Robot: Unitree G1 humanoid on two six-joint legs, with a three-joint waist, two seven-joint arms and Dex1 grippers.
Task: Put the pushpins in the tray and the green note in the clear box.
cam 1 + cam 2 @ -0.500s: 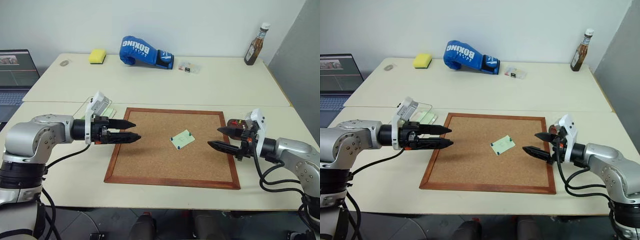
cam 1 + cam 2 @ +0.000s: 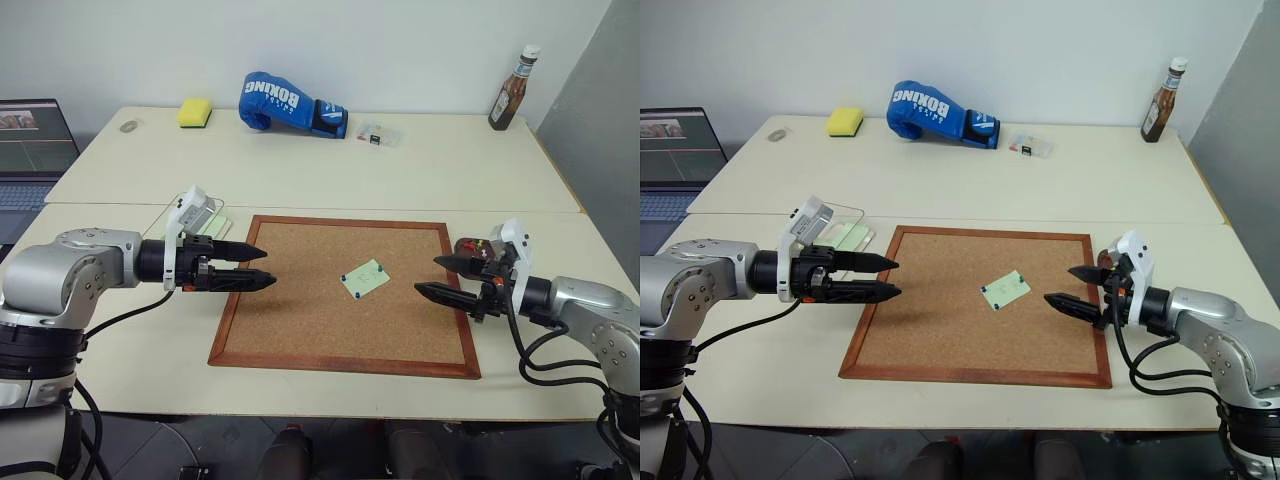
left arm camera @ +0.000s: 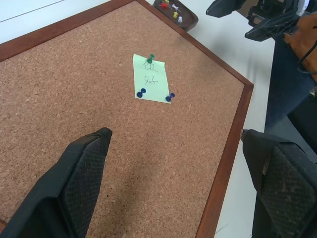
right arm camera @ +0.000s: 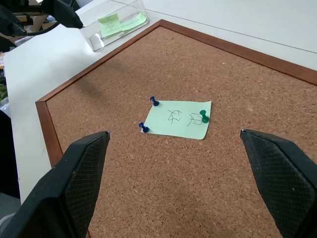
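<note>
Nothing is done yet: the note [image 4: 179,119] lies pinned mid-corkboard [image 2: 300,320] by three pins [image 4: 204,117]. Both end effectors, left [image 2: 252,267] and right [image 2: 440,276], hover spread and empty. The tray [image 3: 178,14] sits right, the box [image 4: 115,25] left.

note [image 2: 365,278] pinned mid-corkboard [image 2: 300,330] | clear box [image 2: 845,232] left of board | tray [image 2: 470,247] right

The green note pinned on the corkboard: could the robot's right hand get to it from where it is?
Probably yes: the right hand is open beside the green note, with bare corkboard between them.
</note>
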